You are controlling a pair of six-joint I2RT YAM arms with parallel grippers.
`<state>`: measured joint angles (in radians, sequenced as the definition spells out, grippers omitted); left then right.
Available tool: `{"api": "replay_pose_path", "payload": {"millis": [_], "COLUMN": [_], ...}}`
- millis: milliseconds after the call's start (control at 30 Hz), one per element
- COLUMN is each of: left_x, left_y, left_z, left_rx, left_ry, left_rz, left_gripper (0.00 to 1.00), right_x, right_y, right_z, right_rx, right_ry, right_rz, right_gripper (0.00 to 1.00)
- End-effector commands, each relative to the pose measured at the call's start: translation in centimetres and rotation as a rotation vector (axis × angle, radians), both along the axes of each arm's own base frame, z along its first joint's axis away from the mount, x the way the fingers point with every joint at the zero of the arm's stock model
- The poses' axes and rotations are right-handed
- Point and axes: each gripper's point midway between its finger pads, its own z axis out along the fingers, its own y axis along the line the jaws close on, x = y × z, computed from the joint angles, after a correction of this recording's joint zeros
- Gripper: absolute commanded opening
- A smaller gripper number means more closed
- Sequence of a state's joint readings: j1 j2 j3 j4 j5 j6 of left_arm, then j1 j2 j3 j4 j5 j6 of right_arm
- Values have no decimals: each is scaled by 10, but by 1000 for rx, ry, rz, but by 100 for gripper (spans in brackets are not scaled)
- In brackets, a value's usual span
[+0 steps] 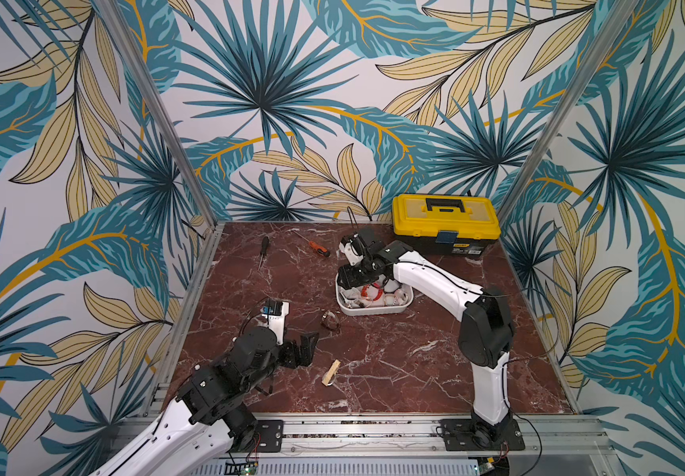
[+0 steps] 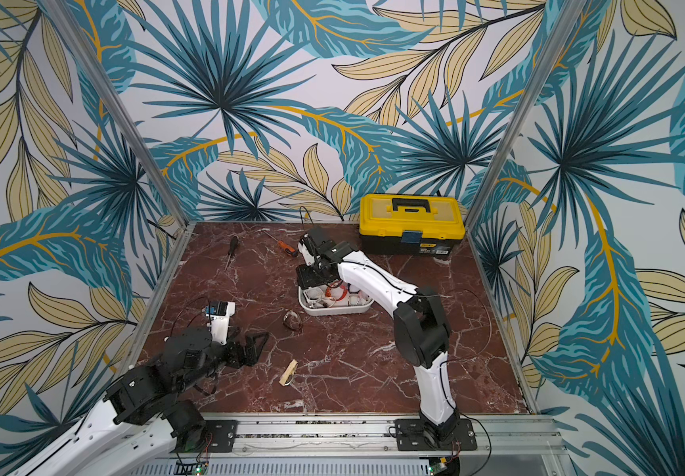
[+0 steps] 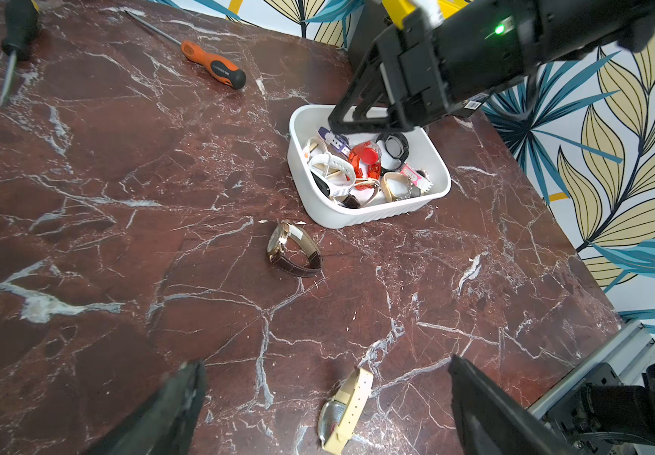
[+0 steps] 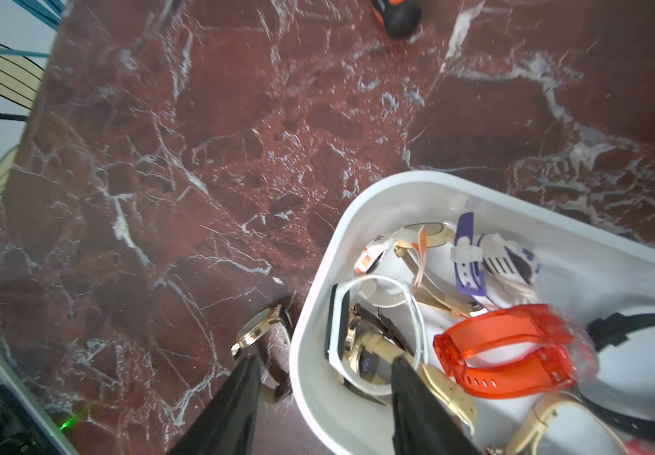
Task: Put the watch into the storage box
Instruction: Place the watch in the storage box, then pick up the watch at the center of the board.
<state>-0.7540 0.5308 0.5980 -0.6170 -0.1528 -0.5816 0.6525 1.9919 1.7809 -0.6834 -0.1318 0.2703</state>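
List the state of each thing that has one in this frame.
storage box: lidless, holding many watches.
yellow toolbox: lid shut.
brown-strap watch: on the table beside the box, strap looped.
cream-strap watch: lying on the table, outside.
left gripper: open, empty.
right gripper: open over the box, empty.

The white-and-black left arm crouched low over the near left corner of the red marble desk. Its black left gripper was spread wide and empty, aimed toward the desk's middle. The white-and-black right arm stretched from the near edge toward the far edge. Its black right gripper pointed down, fingers parted, holding nothing.
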Motion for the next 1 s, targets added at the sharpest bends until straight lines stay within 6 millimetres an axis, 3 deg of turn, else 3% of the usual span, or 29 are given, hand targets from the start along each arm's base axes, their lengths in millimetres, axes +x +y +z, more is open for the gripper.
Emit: {"api": "replay_pose_path", "payload": {"millis": [0,133,233,300,433,633,733,800,967], "left_x": [3,4,4,6,16,46,61,69,95], "left_y": [-4,-11,-31,-32,-45,-40,-41,-40,-44], "left_z": [-2,-29,-51,-63,-72,-83,-86,-90,-93], "left_rx": [-27,4,47,116,130,124,182,254,349], "left_ry": [17,156,288,379,462,497,481,502,436], "left_rz": [17,35,-25,5,-8,56,36,12,-13], "left_gripper": [100,100,100,100,99,94,92,85,74], "right_x": [-13,-43,-73,-94,-133,-184,-198,-205,-210], "right_y": [-2,-24,-44,-59,-85,-109,-120,-128,-135], "right_z": [30,58,68,68,62,59,53,47,43], "right_rx": [70,135,173,183,227,310,331,315,295], "right_ry": [-39,-97,-116,-107,-90,-99,-95,-84,-83], "right_rz": [10,-1,-1,-16,-53,-59,-76,-90,-93], "right_gripper": [68,99,100,100,100,100,100,99,99]}}
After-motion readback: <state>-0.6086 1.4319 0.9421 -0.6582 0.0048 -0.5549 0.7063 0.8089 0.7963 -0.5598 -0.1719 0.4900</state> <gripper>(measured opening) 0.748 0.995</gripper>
